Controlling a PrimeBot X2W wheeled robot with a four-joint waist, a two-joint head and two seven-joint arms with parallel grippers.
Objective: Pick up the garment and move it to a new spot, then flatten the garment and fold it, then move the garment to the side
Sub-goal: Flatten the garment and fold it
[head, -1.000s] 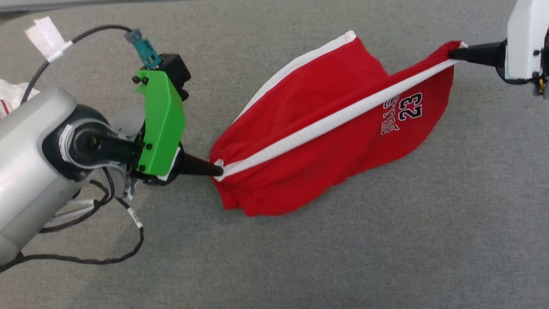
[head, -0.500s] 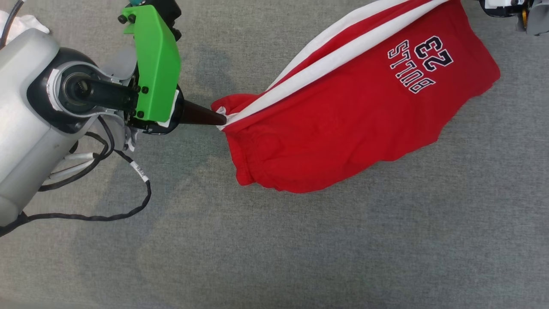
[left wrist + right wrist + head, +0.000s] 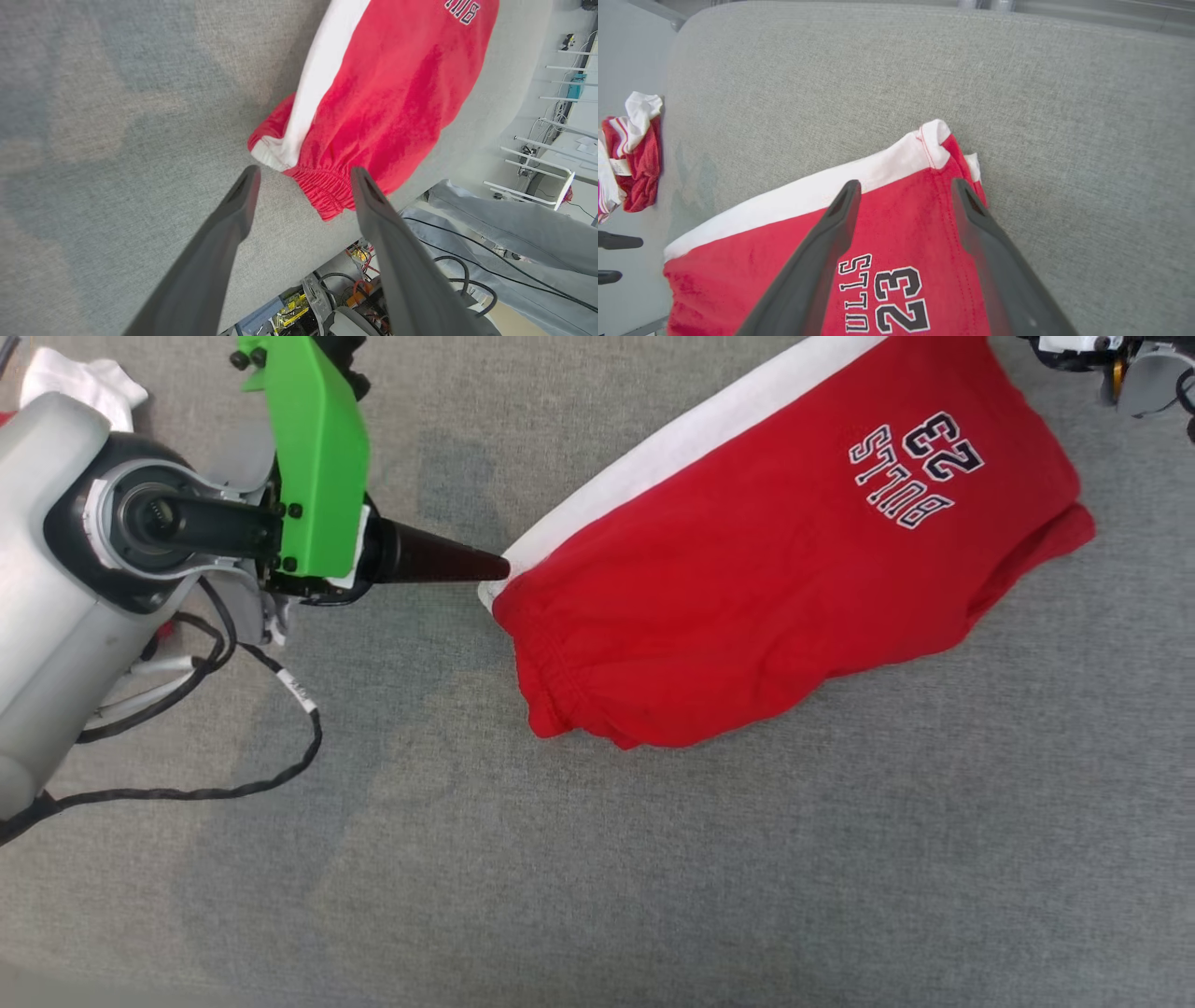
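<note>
The garment (image 3: 775, 588) is a pair of red shorts with a white side stripe and a "BULLS 23" print, lying spread on the grey fabric surface (image 3: 653, 877). My left gripper (image 3: 497, 565) points at the waistband corner by the white stripe. In the left wrist view it (image 3: 303, 172) is open, just short of the elastic waistband of the garment (image 3: 387, 93), holding nothing. My right gripper (image 3: 906, 184) is open above the leg end of the garment (image 3: 784, 261), near the print, with nothing pinched.
Other red and white clothes (image 3: 633, 154) lie at the surface's far left; a white cloth (image 3: 84, 383) shows at the head view's top left. A black cable (image 3: 233, 784) hangs from my left arm. Beyond the surface's edge are wiring (image 3: 355, 261) and pale denim (image 3: 514, 233).
Both grippers have opened and let go of the garment, which has dropped from its stretched hold and now lies flatter on the surface. The head view has also shifted.
</note>
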